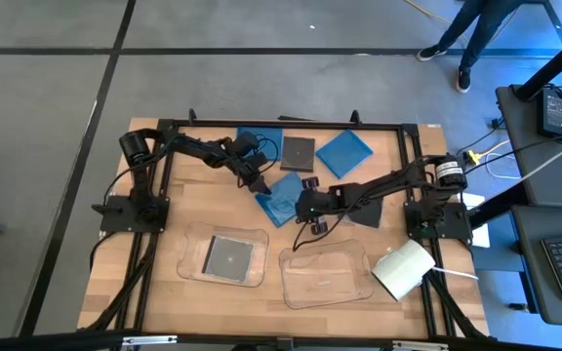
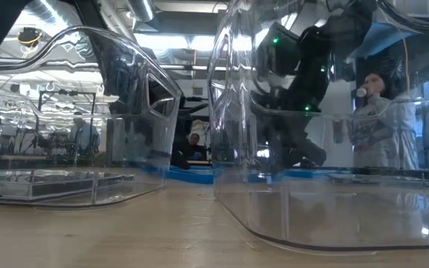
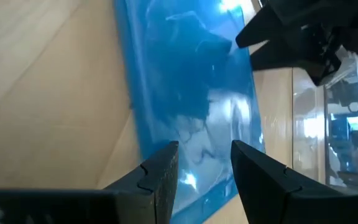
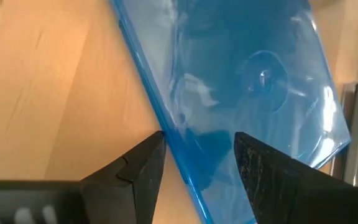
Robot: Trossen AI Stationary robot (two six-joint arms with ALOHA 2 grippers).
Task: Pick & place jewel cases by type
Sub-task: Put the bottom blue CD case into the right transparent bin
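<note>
A translucent blue jewel case lies flat on the wooden table at its middle. My left gripper is open over the case's left side, and the case shows beneath its fingers in the left wrist view. My right gripper is open at the case's right side. In the right wrist view one finger stands over the bare wood and the other over the case. Two more blue cases and a black case lie toward the far edge. A dark case lies under the right arm.
A clear tray at the near left holds a dark case. A second clear tray stands at the near right, with a white object beside it. Both trays fill the low view. A person's legs show beyond the far right corner.
</note>
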